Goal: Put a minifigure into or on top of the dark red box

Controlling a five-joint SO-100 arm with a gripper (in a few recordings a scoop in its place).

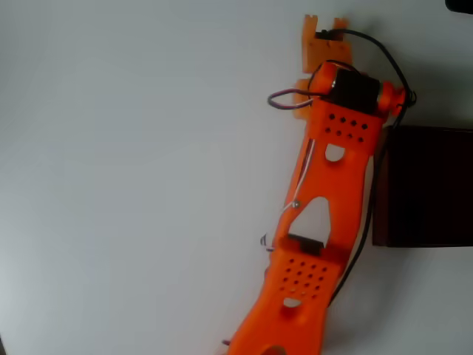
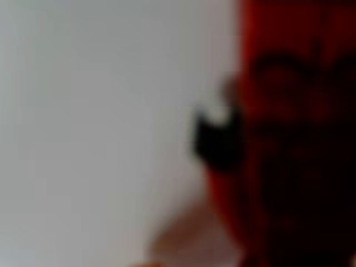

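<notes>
Overhead, the dark red box [image 1: 425, 188] sits at the right edge, beside the orange arm [image 1: 325, 214]. Wrist view: a red blur, probably the minifigure [image 2: 289, 144], very close to the lens. We judge it light, rigid, slippery; grip the torso. Jaw state: cannot tell.

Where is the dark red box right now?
In the overhead view, the large rectangular dark red box sits at the right edge of the pale table, just right of the orange arm.
</notes>
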